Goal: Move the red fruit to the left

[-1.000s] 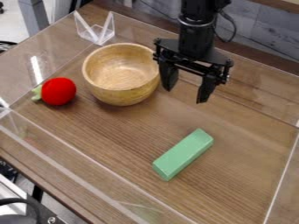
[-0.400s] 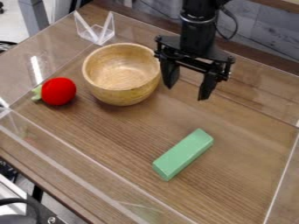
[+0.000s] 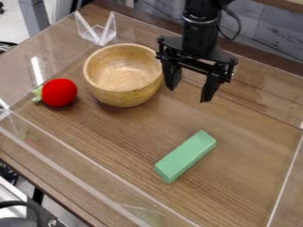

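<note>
The pale brown wooden worktop (image 3: 112,146) fills most of the frame, its planks running diagonally, with dark cables and a metallic structure showing beyond its edge at the lower left. In the camera view, a round, yellowish wooden bowl (image 3: 122,75) sits in the upper left part of the picture, and a small clear wire-like holder (image 3: 97,29) stands above it, near the top edge. The task's thing, a round bright-red toy fruit with a green leafy stem (image 3: 58,92), lies on the worktop at the left of the frame, beside the bowl and apart from it, its leaves pointing left. A flat green rectangular block (image 3: 186,157) lies lower right of centre. The black pincer (image 3: 192,93) hangs at the upper centre, right of the bowl, its jaws spread wide apart with nothing between them.

The step in hand looks to be the approach. The pincer would do well to travel high enough to pass over the bowl's rim, centre above the fruit's round body rather than its leaves, then descend straight with jaws wide, since a sideways nudge could roll it.
</note>
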`<state>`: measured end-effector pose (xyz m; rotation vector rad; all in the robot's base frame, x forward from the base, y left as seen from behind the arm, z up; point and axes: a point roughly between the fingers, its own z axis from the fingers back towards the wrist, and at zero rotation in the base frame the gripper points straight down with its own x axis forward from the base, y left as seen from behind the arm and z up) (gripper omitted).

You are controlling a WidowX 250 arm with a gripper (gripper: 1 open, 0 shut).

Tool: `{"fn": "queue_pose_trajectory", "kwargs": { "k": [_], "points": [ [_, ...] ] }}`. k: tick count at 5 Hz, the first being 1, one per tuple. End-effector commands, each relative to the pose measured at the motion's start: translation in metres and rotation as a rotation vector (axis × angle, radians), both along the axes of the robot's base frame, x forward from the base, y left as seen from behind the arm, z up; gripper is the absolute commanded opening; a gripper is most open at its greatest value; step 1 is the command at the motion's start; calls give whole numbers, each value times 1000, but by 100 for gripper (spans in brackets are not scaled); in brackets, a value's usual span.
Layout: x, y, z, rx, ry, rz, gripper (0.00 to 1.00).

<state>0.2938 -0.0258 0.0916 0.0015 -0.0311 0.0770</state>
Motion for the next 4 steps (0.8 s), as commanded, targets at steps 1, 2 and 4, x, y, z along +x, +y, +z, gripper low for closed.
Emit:
{"fn": "queue_pose_trajectory", "kwargs": {
  "k": [1,2,4],
  "points": [
    [2,1,10,-4,-31,3,100],
    [-1,3,-1,-1,5,-4,100],
    [-28,74,7,5,-25,-87,100]
  ]
}}
